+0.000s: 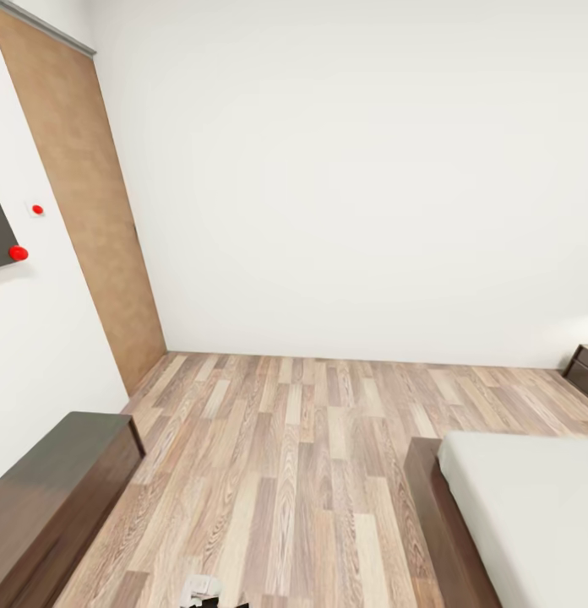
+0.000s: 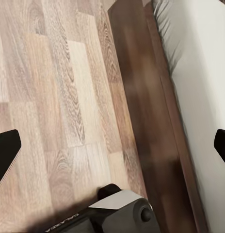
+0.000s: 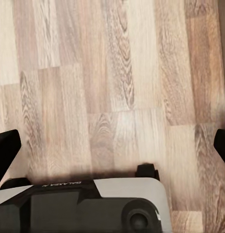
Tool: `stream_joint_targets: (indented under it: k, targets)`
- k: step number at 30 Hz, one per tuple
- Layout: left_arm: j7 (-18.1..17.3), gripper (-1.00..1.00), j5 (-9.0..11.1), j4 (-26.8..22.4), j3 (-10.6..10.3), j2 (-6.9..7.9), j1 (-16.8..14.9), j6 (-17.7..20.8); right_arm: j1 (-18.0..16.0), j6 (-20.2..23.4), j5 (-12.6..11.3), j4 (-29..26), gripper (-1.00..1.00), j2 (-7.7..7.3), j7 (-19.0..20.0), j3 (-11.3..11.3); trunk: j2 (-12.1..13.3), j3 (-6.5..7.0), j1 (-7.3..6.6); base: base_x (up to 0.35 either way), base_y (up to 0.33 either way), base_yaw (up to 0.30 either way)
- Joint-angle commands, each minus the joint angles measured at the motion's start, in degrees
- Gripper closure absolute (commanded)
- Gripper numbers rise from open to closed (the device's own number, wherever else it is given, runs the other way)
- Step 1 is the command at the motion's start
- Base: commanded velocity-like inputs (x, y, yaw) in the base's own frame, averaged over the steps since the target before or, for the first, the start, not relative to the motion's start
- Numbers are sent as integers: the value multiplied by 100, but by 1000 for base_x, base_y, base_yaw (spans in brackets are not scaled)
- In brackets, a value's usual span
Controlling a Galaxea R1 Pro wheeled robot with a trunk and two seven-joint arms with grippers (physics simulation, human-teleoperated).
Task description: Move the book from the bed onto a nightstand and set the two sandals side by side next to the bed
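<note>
Down at the lower right of the head view sits the large low bed (image 1: 530, 515), a plain pale grey-white mattress, smooth and softly rounded at its corner, on a dark brown wooden platform frame whose flat ledge juts out past the mattress edge. No book or sandals can be made out on the part of it that shows. Just beyond it, against the far wall at the right edge, peeks the corner of a small dark reddish-brown wooden nightstand (image 1: 584, 370), well apart from the bed's near corner.

Between bed and wall there's a wide run of light brown wood-plank floor (image 1: 285, 456), grainy boards in mixed tan and pale tones. On the left, a long low dark brown wall cabinet (image 1: 57, 498) with a glossy flat top hugs the plain white wall (image 1: 353, 186). Beyond it stands a tall tan wooden door (image 1: 91, 203), and two small red knobs (image 1: 19, 252) sit on the left wall.

From the left wrist, the left gripper (image 2: 112, 145) hangs over the floor beside the bed frame, black fingertips (image 2: 7, 148) wide apart, nothing between them. The right gripper (image 3: 112, 145) hangs over bare planks, tips equally spread and empty.
</note>
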Motion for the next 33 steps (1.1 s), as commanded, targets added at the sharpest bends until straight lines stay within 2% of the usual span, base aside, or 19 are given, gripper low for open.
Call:
stream_joint_targets:
  k: [1,6,14,16,19,23,33]
  targets:
    - [-24,-100,-10,8,39,0,-6,-11,-5,11,53,52,-100,2,26,-50,-12,-13,7,321,0,0]
    - [-8,-100,-9,1,56,0,-6,-10,-5,8,39,285,-100,-1,20,-48,-12,-13,7,327,0,0]
    - [91,-100,-56,-17,10,-5,-6,-17,-5,11,46,315,-100,3,20,-51,-12,-13,7,331,0,0]
    - [262,-100,-74,-47,-48,-7,-6,-14,-5,9,48,315,-100,3,20,-50,-12,-13,7,333,0,0]
    - [538,-100,-247,-159,-262,-15,-6,-6,-5,8,53,316,-100,2,20,-50,-12,-13,7,334,0,0]
    - [905,-100,-365,-149,-383,-19,-6,-56,-5,8,49,316,-100,-1,20,-51,-12,-13,7,334,0,0]
    - [1021,-100,-403,-55,-420,-36,2,-72,-5,8,46,316,-100,-2,20,-50,-12,-13,7,332,0,0]
